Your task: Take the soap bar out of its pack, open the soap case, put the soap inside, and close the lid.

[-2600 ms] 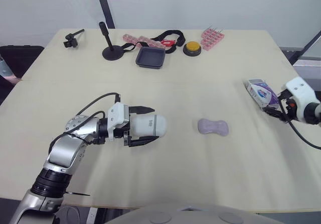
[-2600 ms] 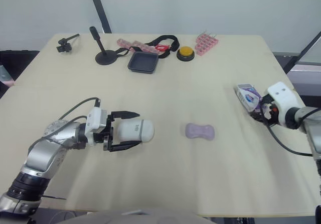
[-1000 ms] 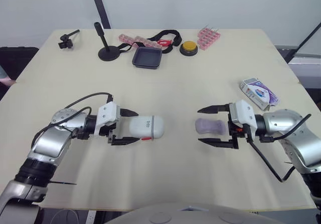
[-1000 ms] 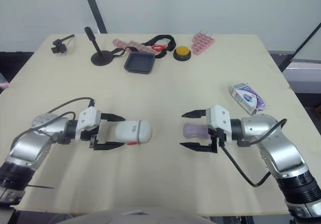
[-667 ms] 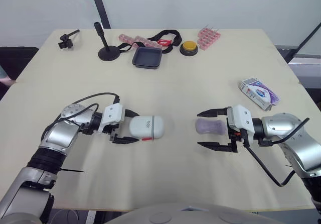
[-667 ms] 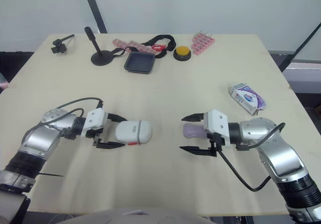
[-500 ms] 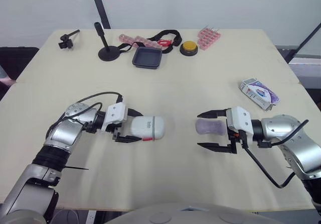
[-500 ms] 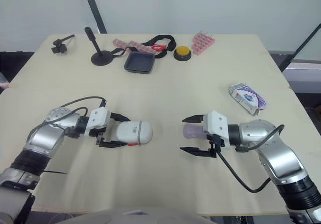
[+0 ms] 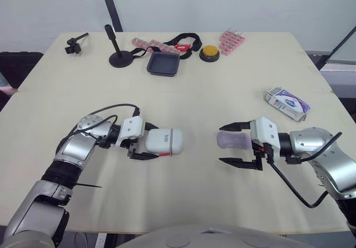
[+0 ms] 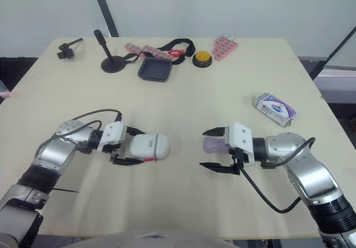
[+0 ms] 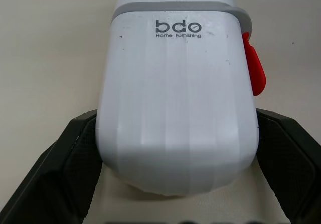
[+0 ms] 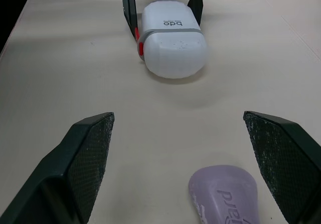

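Note:
The white soap case [image 9: 167, 142] with a red latch [image 11: 254, 68] lies on its side on the table, left of centre. My left gripper [image 9: 149, 142] is open around it, the black pads [image 11: 83, 143] at both sides. The lilac soap bar [image 9: 233, 140] lies bare on the table to the right. My right gripper [image 9: 229, 144] stands open above it, one finger on each side, neither touching; the right wrist view shows the soap bar [image 12: 228, 194] low between the wide fingers [image 12: 93, 143]. The purple and white soap pack [image 9: 286, 103] lies near the right edge.
Along the far edge stand a black tray [image 9: 165, 63], a yellow button [image 9: 211, 51], pink racks [image 9: 233, 39], a black strap [image 9: 186, 39], a black stand [image 9: 118, 56] and a small black clamp [image 9: 75, 42]. Bare table lies between the case and the soap.
My right gripper left the pack on the table at the right edge and came in open above the soap bar. My left gripper has come down open around the case.

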Controlling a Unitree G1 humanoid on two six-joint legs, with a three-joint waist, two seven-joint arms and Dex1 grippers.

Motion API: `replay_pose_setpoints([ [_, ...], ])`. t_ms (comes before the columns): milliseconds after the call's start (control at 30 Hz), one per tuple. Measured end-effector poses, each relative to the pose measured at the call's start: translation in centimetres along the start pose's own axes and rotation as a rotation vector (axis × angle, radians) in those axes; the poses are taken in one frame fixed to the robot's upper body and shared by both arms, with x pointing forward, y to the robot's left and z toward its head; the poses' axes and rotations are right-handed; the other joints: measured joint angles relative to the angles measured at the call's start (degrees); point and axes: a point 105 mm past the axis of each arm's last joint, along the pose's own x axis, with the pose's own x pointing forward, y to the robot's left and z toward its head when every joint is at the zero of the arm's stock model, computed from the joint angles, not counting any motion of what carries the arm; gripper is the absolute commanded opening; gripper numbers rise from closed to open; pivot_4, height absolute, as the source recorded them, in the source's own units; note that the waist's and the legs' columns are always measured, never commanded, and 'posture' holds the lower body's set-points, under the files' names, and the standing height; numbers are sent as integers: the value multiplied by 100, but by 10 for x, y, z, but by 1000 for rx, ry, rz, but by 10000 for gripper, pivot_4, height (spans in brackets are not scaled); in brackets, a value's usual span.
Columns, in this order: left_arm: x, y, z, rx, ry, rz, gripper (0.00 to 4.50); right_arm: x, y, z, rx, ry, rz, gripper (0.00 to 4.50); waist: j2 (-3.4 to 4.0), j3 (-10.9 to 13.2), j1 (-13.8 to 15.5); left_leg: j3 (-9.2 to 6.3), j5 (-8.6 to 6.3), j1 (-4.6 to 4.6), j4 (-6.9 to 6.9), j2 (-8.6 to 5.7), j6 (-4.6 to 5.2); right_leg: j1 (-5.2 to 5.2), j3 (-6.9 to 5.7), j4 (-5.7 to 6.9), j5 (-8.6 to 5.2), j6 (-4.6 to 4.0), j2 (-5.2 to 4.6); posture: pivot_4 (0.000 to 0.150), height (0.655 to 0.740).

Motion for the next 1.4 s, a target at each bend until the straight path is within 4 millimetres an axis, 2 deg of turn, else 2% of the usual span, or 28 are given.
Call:
replay_pose_setpoints([
  [33,1,1,0,0,-1,4,39847,0,0,0,0,0,-1,45000,0,0,1,0,0,0,0,0,0,0,0,0,0,0,0,1500,7400],
  [100,2,2,1,-1,-4,7,34608,0,0,0,1,1,-2,45000,0,0,3,0,0,0,0,0,0,1,0,-1,0,0,0,1500,7400],
  [433,4,1,2,8,-7,1,34619,3,-6,1,39,-10,-43,45000,0,0,-2,0,0,1,0,0,-1,1,0,-1,0,0,0,1500,7400],
  [567,-3,-3,10,16,-29,3,34619,11,-23,10,166,-43,-111,45000,0,1,-28,0,9,7,-16,-1,-16,1,2,-3,0,0,3,1500,7400],
  [633,-13,-6,14,10,-44,27,34619,15,-33,13,285,-30,-142,45000,0,1,-40,0,15,12,-29,0,-26,1,2,-6,0,1,8,1500,7400],
  [733,-23,-7,19,5,-72,67,34619,17,-38,14,451,-5,-139,45000,1,1,2,-2,18,16,-42,1,-31,4,-1,-14,1,1,12,1500,7400],
  [867,-30,-19,13,-39,-91,104,34619,32,-33,28,700,-59,-35,45000,1,1,0,-2,18,15,-50,2,-31,6,0,-26,1,2,15,1500,7400],
  [1033,-27,-22,27,-6,-112,113,34619,58,-26,38,972,-54,119,45000,3,1,48,-5,25,14,-53,3,-45,4,-10,-22,0,0,11,1500,7400],
  [1267,-23,-20,34,9,-131,147,34619,68,-21,37,1060,-38,170,45000,3,1,127,-5,26,13,-52,3,-46,4,-13,-22,1,1,10,1500,7400],
  [1400,-20,-19,34,11,-136,160,34619,72,-17,43,1079,-67,223,45000,3,1,121,-4,29,14,-53,4,-50,4,-12,-19,1,1,11,1500,7400],
])
